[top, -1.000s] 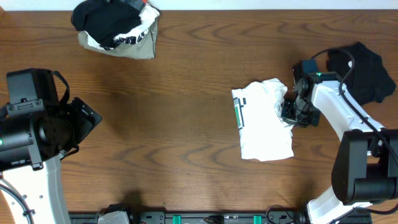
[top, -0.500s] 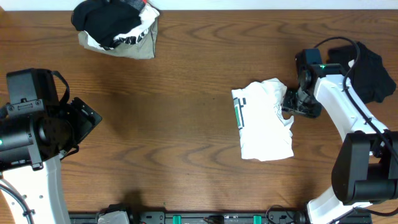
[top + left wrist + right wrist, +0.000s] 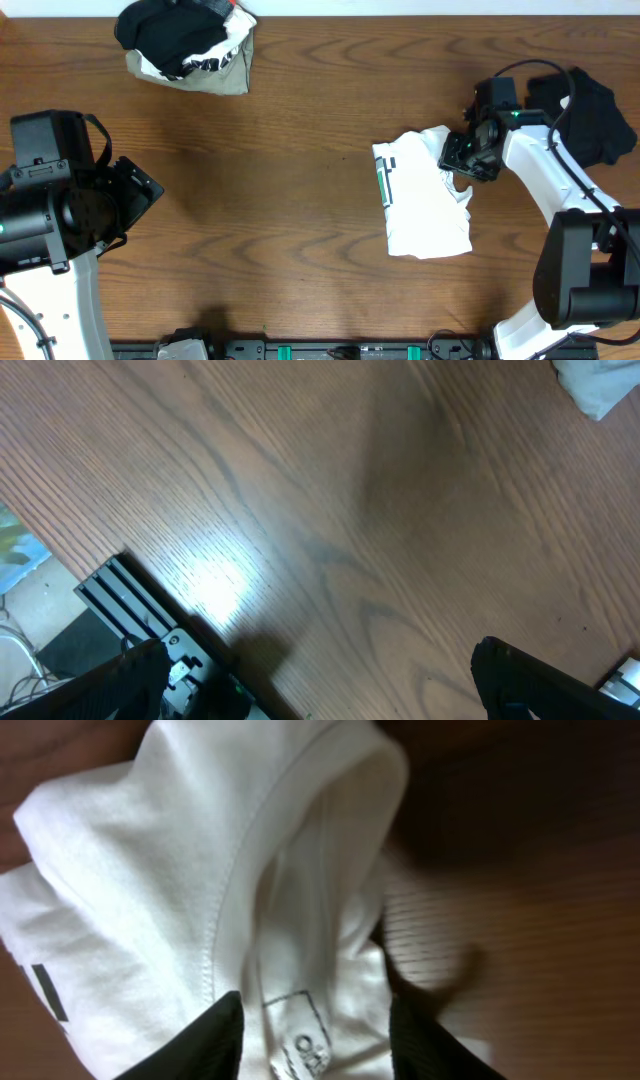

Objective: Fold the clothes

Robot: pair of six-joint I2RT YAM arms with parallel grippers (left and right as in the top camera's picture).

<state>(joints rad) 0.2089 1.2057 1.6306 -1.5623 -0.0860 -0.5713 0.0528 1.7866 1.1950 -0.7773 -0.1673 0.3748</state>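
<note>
A folded white T-shirt [image 3: 425,200] with a dark striped mark on its left edge lies right of the table's centre. My right gripper [image 3: 461,153] hovers over the shirt's upper right corner. In the right wrist view its black fingers [image 3: 195,1045] stand apart, open, with the shirt's collar fold and label [image 3: 305,1035] lying loose between them. A black garment [image 3: 588,115] lies at the far right behind the right arm. More clothes, black, printed white and olive-grey, form a pile [image 3: 187,45] at the back left. My left gripper [image 3: 320,670] is wide open over bare wood, holding nothing.
The left arm [image 3: 60,200] stands at the table's left edge. A black rail [image 3: 330,350] runs along the front edge, also showing as a rail [image 3: 150,615] in the left wrist view. A pale cloth corner [image 3: 600,385] shows at the upper right of that view.
The right gripper has moved back and slightly left along the shirt's right edge and its jaws have spread apart. The shirt and the left arm stay as they were.
</note>
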